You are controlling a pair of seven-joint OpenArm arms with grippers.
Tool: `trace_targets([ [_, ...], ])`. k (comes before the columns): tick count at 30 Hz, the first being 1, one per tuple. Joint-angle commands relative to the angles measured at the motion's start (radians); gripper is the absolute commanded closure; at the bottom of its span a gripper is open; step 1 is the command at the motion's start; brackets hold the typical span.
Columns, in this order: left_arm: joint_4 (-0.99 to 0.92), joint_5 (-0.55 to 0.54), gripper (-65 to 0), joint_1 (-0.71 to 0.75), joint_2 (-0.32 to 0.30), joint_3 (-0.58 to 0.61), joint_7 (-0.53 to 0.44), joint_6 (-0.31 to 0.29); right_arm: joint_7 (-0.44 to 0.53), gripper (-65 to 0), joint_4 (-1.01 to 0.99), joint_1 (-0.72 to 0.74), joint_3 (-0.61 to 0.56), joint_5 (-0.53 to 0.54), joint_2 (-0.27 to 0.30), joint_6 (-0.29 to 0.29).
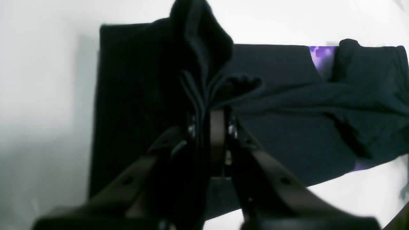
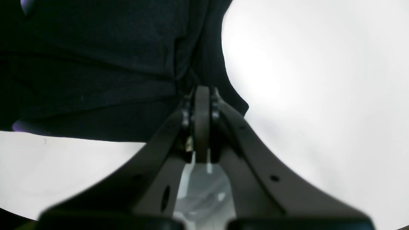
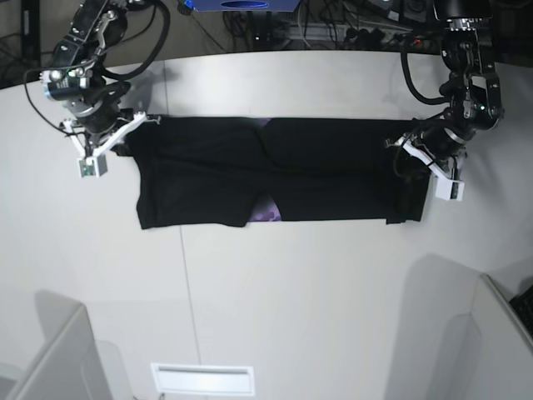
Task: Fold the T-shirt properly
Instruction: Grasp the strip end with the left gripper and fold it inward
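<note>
A broad, pale white tabletop point(image 3: 275, 292) with a rounded far edge fills most of the base view, and one thin seam line runs down it toward the near edge. On its far half lies the large black short-sleeved cotton T-shirt point(image 3: 325, 171), stretched into a long band between the two arms, with slivers of purple print point(image 3: 268, 215) showing at a fold near its middle. The left gripper point(image 1: 207, 111) is clamped on a bunched, lifted edge of the fabric at one end; the right gripper point(image 2: 202, 92) is pinched tight on the cloth at the other end. Beyond the table, dark cables point(image 3: 333, 29) and a blue object point(image 3: 241, 5) crowd the background. Grey angled panels point(image 3: 50, 358) stand at the near corners, and a white slotted plate point(image 3: 202, 379) sits at the near edge.
</note>
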Motion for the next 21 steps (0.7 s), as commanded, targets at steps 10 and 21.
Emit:
trace_targets([
  [10,0.019,-0.022,0.0,-0.023,0.061,0.089,-0.022,0.050,0.019,0.0,0.013,0.005,0.002,0.013,0.004,0.004],
  [21,0.009,-0.017,0.0,-0.116,0.141,0.135,0.078,0.057,0.022,0.0,-0.005,0.006,0.002,0.012,0.004,0.004],
])
